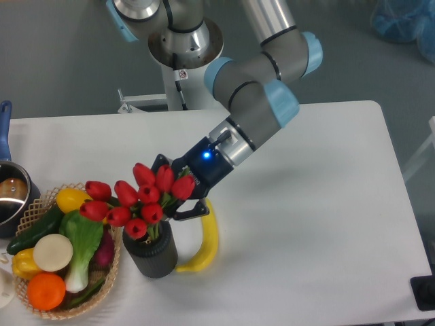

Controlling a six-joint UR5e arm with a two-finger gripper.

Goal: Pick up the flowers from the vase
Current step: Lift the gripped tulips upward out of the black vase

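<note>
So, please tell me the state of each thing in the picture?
flowers: tilted, stems still in the vase
vase: upright on the table
gripper: at the flowers, jaws hidden
banana: lying beside the vase
basket: full of vegetables and fruit
pot: at the table edge, partly out of view

This looks like a robotics lab, set up to mimic a kitchen. An industrial arm (258,109) with grey links and light blue joint caps stands on a metal pedestal (185,41) bolted behind a plain white surface (319,204), with a bare grey floor (61,61) all around. On the surface sit staged props: a wicker basket (41,204) of produce, a banana (204,244), and a metal pot (10,197) with a blue handle.
</note>
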